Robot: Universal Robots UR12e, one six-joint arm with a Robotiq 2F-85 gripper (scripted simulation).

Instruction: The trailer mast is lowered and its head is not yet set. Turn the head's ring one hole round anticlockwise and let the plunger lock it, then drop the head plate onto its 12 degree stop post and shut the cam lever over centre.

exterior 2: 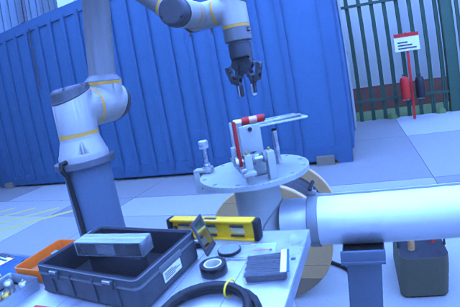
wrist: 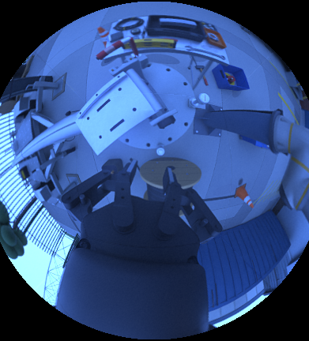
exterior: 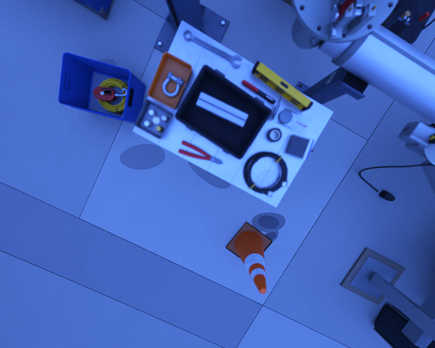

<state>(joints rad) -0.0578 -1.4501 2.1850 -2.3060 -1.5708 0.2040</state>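
Observation:
The head's ring [exterior 2: 256,175] is a round flange with holes along its rim, sitting on the end of the lowered mast tube [exterior 2: 386,212]. A plunger knob [exterior 2: 203,144] stands upright at the ring's left edge. The head plate [exterior 2: 284,117] lies nearly level above the ring, and a post [exterior 2: 275,140] stands under it. The cam lever [exterior 2: 248,119], with its red and white grip, sits at the top of a red arm beside the plate. My gripper [exterior 2: 247,90] hangs open and empty a short way above the lever grip, fingers pointing down. The wrist camera looks down on the plate [wrist: 113,114] and ring [wrist: 163,108].
A black tool case [exterior 2: 119,262] sits open on the white table with a yellow level [exterior 2: 215,227], tape roll [exterior 2: 213,267], cable coil [exterior: 265,172] and red pliers [exterior: 199,153]. A blue crate [exterior: 99,88] and a traffic cone [exterior: 254,260] stand on the floor. A blue container wall rises behind.

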